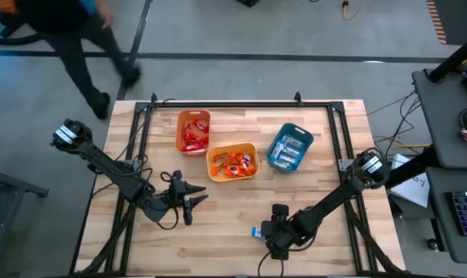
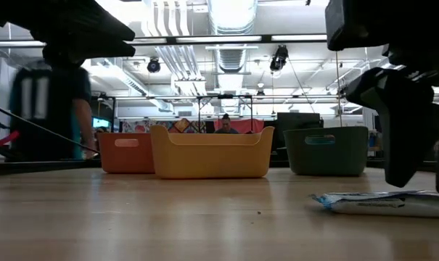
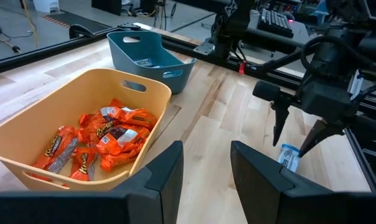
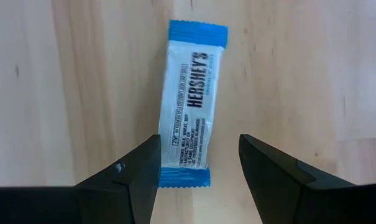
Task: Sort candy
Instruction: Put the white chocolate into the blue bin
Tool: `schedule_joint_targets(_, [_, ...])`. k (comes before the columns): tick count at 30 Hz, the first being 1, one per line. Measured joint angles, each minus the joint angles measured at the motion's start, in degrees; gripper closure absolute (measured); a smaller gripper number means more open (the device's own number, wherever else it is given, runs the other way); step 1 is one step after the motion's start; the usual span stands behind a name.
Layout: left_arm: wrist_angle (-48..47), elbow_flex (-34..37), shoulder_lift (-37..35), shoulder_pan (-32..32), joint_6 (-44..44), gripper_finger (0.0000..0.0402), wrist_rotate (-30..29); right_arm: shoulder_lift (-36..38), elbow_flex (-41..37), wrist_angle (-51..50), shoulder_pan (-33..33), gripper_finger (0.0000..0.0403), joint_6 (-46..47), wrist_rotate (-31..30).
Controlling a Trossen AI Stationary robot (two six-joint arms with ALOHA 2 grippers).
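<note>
The left gripper (image 1: 193,194) waits near the yellow bin (image 1: 232,163), jaws apart and empty. Well off from that bin, the right gripper (image 4: 199,163) hangs half open over the last bar (image 4: 191,102). I'd drop straight, keeping the bar centred, then pinch its narrow sides.

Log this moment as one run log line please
right hand: open, over blue-and-white bar on table | left hand: waiting, empty | bar not gripped
</note>
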State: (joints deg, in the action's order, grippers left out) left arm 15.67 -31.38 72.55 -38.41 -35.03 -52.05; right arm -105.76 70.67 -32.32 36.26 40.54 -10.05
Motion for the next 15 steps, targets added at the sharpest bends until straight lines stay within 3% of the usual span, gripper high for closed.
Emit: schedule_joint_targets(15, [-0.3,0.0,0.0,0.0,0.0,0.0283,0.0,-0.4,2.9,-1.6,0.0,0.0195,0.7,0.0])
